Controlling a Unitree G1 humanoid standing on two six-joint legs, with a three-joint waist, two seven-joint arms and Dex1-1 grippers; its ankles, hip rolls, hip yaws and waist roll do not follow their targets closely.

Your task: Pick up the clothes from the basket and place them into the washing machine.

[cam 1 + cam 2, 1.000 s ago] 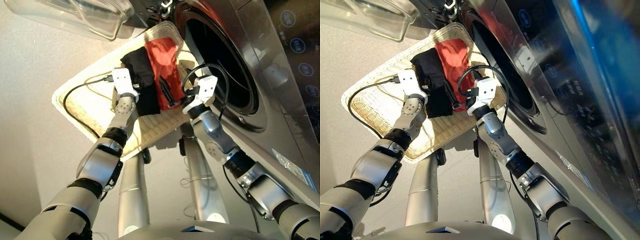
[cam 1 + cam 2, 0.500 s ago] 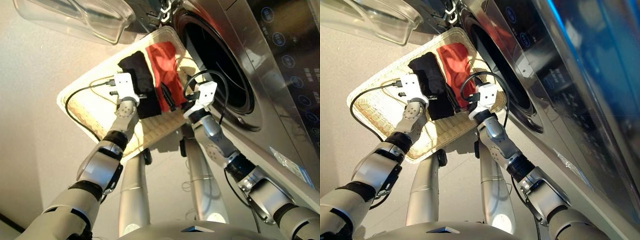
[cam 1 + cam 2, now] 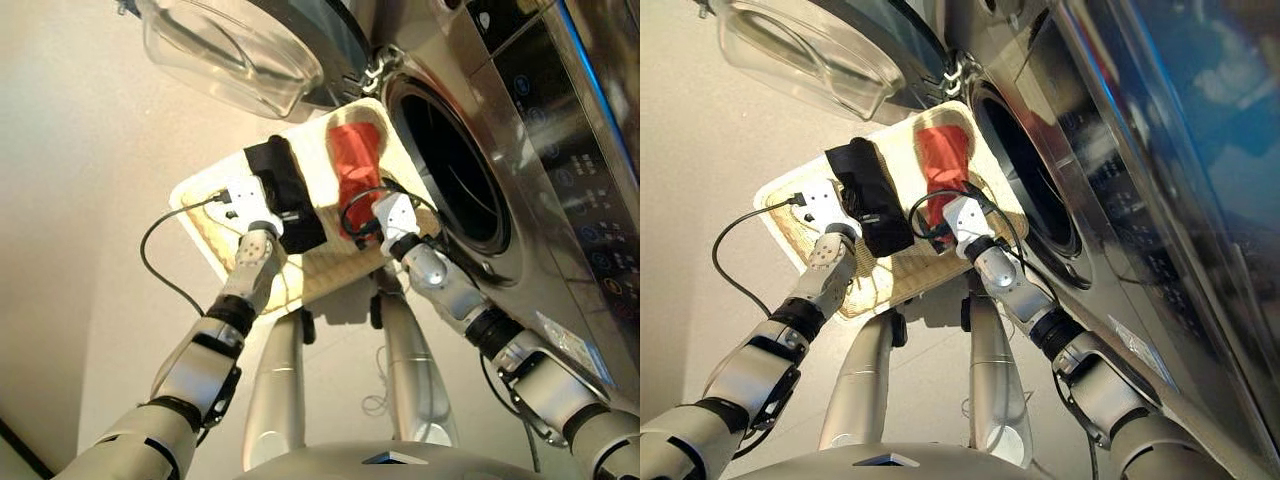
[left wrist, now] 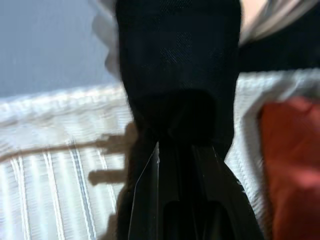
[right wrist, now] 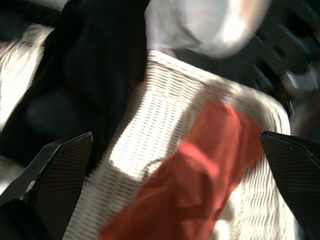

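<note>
Both arms are now reaching deeper over the cream woven basket point(image 3: 205, 215) beside the washing machine point(image 3: 520, 170). Left gripper point(image 4: 182, 165) is pinching together on the black cloth point(image 3: 285, 185); right gripper point(image 5: 165, 185) is hovering spread apart over the coral cloth point(image 3: 355, 165), both oblongs lying in the basket.

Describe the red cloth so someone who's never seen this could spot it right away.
Find the washing machine with its round drum opening; a cream woven basket sits on the floor just in front of it. Two folded cloths lie in it. The red cloth is the one nearer the drum, bright coral beside the black cloth.
</note>
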